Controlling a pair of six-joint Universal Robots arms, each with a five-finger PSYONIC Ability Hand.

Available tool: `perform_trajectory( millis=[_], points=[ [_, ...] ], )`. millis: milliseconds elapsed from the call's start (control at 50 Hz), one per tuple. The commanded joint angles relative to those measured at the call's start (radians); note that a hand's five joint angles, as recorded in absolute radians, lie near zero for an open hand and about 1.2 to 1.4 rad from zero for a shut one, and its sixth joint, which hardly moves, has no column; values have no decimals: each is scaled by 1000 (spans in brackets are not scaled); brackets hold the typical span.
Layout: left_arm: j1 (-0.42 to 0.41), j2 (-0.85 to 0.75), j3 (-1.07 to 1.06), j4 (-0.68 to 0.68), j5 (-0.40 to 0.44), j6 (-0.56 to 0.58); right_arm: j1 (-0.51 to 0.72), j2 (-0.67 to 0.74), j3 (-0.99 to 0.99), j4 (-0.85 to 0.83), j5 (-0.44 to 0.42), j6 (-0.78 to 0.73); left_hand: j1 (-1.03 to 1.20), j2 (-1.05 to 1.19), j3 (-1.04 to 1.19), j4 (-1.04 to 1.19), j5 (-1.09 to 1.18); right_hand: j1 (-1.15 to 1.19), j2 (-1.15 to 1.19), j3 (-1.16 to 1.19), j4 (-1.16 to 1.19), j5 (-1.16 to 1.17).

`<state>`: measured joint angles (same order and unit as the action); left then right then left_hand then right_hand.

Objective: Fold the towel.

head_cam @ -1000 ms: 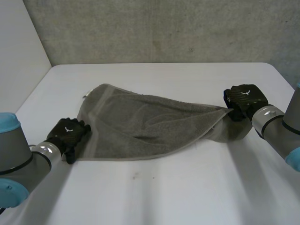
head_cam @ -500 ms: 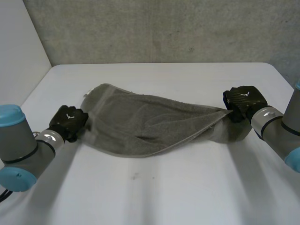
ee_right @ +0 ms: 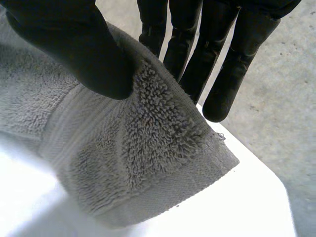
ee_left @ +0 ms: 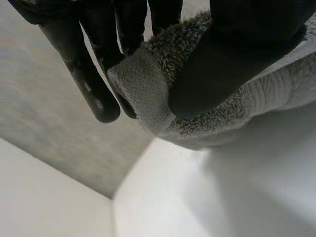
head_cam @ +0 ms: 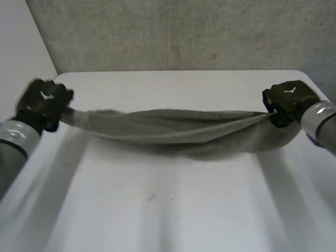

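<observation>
The grey towel (head_cam: 173,128) hangs stretched between my two hands above the white table (head_cam: 168,210), sagging in the middle. My left hand (head_cam: 43,102) is shut on the towel's left corner; in the left wrist view its thumb (ee_left: 232,54) pinches the towel (ee_left: 148,89) against the fingers (ee_left: 84,74). My right hand (head_cam: 287,101) is shut on the right corner. In the right wrist view its thumb (ee_right: 74,44) presses the terry cloth (ee_right: 133,163) against the fingers (ee_right: 232,64).
A grey wall (head_cam: 173,31) runs behind the table's far edge. A white side wall (head_cam: 21,47) stands at the left. Bare tabletop lies below and in front of the towel.
My left hand closed on the towel's left corner and lifted it up and to the left. The right hand rose too, and the towel came off the table, pulled taut.
</observation>
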<state>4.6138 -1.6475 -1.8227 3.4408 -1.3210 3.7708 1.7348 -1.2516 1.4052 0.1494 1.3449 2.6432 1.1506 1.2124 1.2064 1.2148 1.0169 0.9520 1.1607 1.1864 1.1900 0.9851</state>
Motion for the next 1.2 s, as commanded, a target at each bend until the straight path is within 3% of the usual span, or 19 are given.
perform_trajectory(
  millis=[20,60,180,260,460,580,620,640,720,800,1000,1200],
  points=[
    [42,196,56,-147,3,-5,-23,-141,-103,291,4,-172,246,184,190,181,205,444,236,210,206,237],
    [49,219,103,-213,3,-20,-29,-204,-136,370,-3,-206,246,184,190,181,205,444,236,210,206,237],
    [57,201,137,-310,5,-40,-40,-218,-147,461,-10,-270,246,184,190,181,205,444,236,210,206,237],
    [37,57,138,-351,6,-43,-40,-106,-143,480,3,-350,246,184,190,181,205,444,236,210,206,237],
    [-56,-287,321,-351,-17,-66,-11,130,-241,441,43,-319,246,184,190,181,205,444,236,210,206,237],
    [-78,-407,599,-347,-103,-75,68,201,-356,268,125,-266,246,184,190,181,205,444,236,210,206,237],
    [-99,-414,748,-329,-128,-106,78,186,-400,111,160,-243,246,184,190,181,205,444,236,210,206,237],
    [-99,-414,749,-328,-129,-106,78,185,-400,110,160,-243,246,184,190,181,205,444,236,210,206,237],
    [-119,-390,884,-209,-191,-210,77,98,-388,-184,166,-177,246,184,190,181,205,444,236,210,206,237],
    [-124,-327,872,-88,-250,-281,77,37,-329,-375,165,-140,246,184,190,181,205,444,236,210,206,237],
    [-130,-322,605,-49,-247,-286,75,52,-203,-384,99,-131,246,184,190,181,205,444,236,210,206,237],
    [-132,-423,289,64,-242,-284,71,245,-8,-338,25,-141,246,184,190,181,205,444,236,210,206,237]
  ],
)
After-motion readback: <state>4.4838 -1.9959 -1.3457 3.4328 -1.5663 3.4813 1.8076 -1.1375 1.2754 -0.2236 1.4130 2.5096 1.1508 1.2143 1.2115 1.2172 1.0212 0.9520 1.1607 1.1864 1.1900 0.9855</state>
